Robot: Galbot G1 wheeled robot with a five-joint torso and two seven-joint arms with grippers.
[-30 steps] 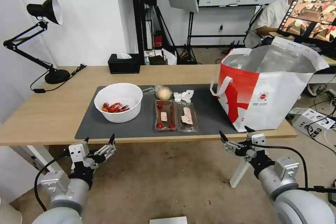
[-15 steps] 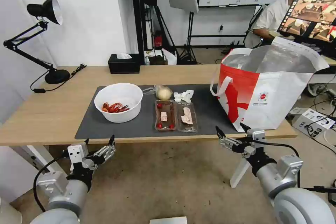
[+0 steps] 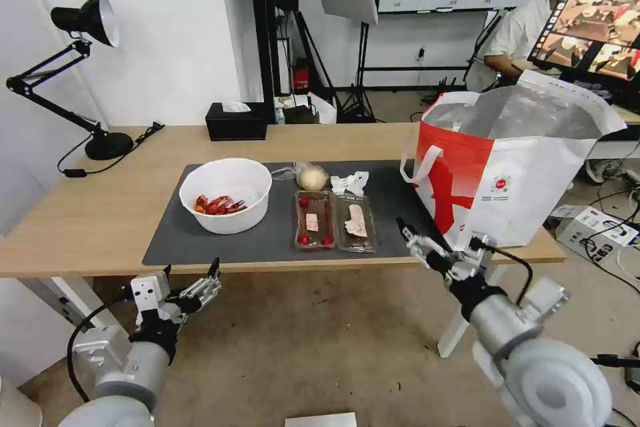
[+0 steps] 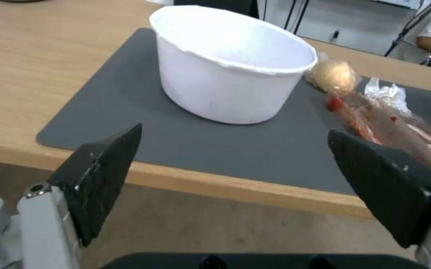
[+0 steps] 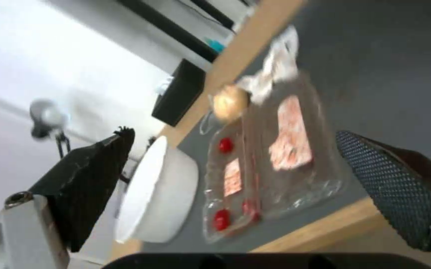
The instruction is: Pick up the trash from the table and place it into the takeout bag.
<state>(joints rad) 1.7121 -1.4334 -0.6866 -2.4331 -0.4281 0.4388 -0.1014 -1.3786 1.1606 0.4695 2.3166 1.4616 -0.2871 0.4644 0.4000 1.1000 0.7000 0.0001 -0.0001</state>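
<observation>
Left gripper [image 3: 189, 269] hovers in front of the table [image 3: 80, 213] front edge, fingers spread and empty, facing the white bowl [image 3: 227, 195] of red shells on the grey mat [image 3: 267, 240]. Mid-mat: bagged bun [image 3: 311, 177] and crumpled tissue [image 3: 350, 183] at the back, clear hinged tray [image 3: 335, 220] in front of them. Right gripper [image 3: 437, 240] sits at the front edge, just right of the tray, spread wide, holding nothing, with the takeout bag [image 3: 513, 167] upright at the table's right end.
</observation>
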